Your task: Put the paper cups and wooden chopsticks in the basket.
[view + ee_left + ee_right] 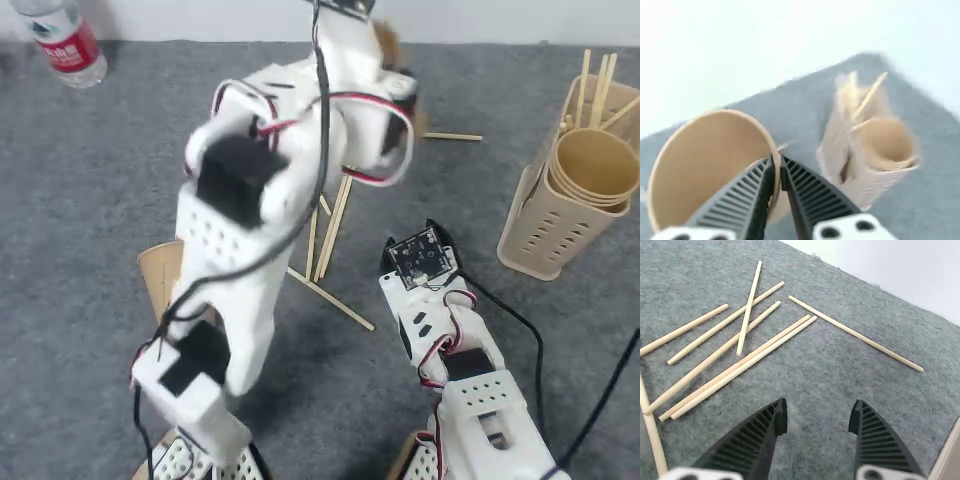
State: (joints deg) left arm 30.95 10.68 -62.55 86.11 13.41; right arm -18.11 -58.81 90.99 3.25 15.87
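My left fingers are closed on the rim of one paper cup, held raised above the grey table. One further cup lies on the table beside my left arm. My right fingers are open and hold nothing, hovering over bare table near eight loose wooden chopsticks that lie on the table. At far right, the basket stands upright and contains one stack of nested cups and about four upright chopsticks.
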